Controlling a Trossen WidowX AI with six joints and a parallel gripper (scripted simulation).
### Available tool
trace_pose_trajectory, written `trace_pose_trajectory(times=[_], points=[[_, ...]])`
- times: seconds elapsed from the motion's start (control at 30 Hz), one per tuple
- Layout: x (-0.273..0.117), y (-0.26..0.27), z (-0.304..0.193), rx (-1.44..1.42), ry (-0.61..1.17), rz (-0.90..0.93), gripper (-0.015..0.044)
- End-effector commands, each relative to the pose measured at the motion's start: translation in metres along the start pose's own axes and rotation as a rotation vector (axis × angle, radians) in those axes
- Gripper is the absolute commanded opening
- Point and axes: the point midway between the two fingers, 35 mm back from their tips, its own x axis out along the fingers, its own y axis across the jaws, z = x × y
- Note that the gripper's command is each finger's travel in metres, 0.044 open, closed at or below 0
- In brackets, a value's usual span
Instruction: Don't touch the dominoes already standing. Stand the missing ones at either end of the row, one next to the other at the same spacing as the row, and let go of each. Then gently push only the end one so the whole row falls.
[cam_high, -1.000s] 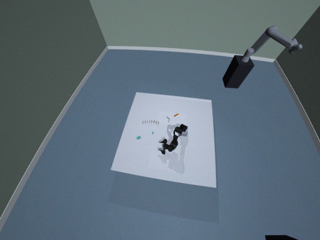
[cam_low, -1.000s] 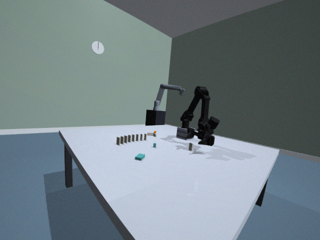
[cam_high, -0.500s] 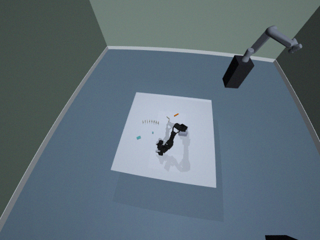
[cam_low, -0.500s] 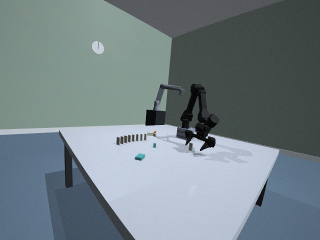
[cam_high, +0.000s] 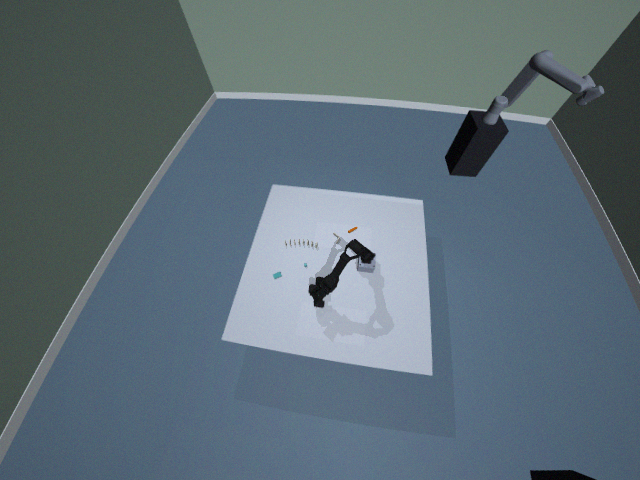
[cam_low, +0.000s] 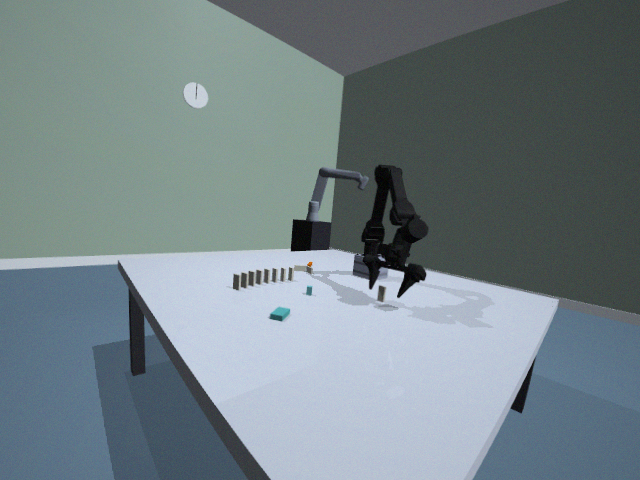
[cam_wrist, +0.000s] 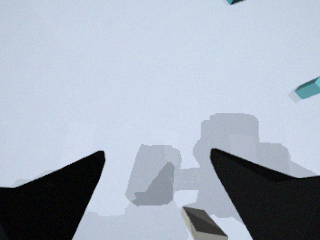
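Several beige dominoes stand upright in a spaced row, its near-end domino (cam_low: 236, 281) at the left in the exterior view; a middle domino (cam_high: 299, 242) shows in the top view. A separate beige domino (cam_low: 381, 293) (cam_wrist: 204, 224) stands alone, far from the row and below my fingers; in the wrist view it is low in the frame, nearer the right finger. My gripper (cam_wrist: 158, 154) is wide open and empty, pointing down above the table by this domino. Another beige piece (cam_high: 336, 235) (cam_low: 300, 268) lies beyond the row's far end; whether it is one or two pieces is unclear.
A small teal block (cam_high: 305, 265) (cam_low: 309, 290) and a larger flat teal block (cam_high: 277, 275) (cam_low: 280, 313) are on the row's near side. An orange object (cam_high: 352, 229) (cam_low: 309, 264) lies beyond the beige piece. The arm's grey base (cam_high: 366, 265) is behind the gripper.
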Motion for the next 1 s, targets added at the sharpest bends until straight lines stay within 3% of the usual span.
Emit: trace_pose_trajectory(times=[0.0, 0.63, 0.97], points=[[-0.064, -0.033, -0.008, 0.198, 0.433, -0.026, 0.0440], [-0.076, -0.041, -0.013, 0.221, 0.498, -0.048, 0.0440], [-0.018, -0.040, -0.045, 0.221, 0.498, -0.048, 0.0440]])
